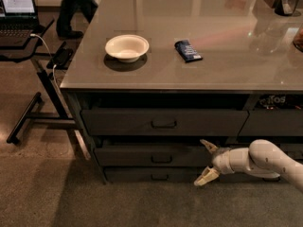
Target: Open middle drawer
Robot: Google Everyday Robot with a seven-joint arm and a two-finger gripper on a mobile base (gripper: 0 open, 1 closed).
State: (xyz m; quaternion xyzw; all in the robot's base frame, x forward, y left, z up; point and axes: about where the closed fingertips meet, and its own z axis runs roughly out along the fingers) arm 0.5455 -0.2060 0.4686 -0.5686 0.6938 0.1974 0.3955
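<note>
The middle drawer (142, 155) is a dark grey front with a small loop handle (161, 159) at its centre, set between a taller drawer (161, 122) above and a slim drawer (151, 175) below. It sits closed. My gripper (207, 161) is white, at the end of the arm coming in from the right. It is open, its fingers spread one above the other, in front of the right end of the middle drawer and well right of the handle. It holds nothing.
On the grey countertop (227, 56) stand a white bowl (126, 47) and a dark blue packet (188, 50). A laptop stand (33, 93) with a laptop is at the left. A person's legs (75, 8) are at the far back left.
</note>
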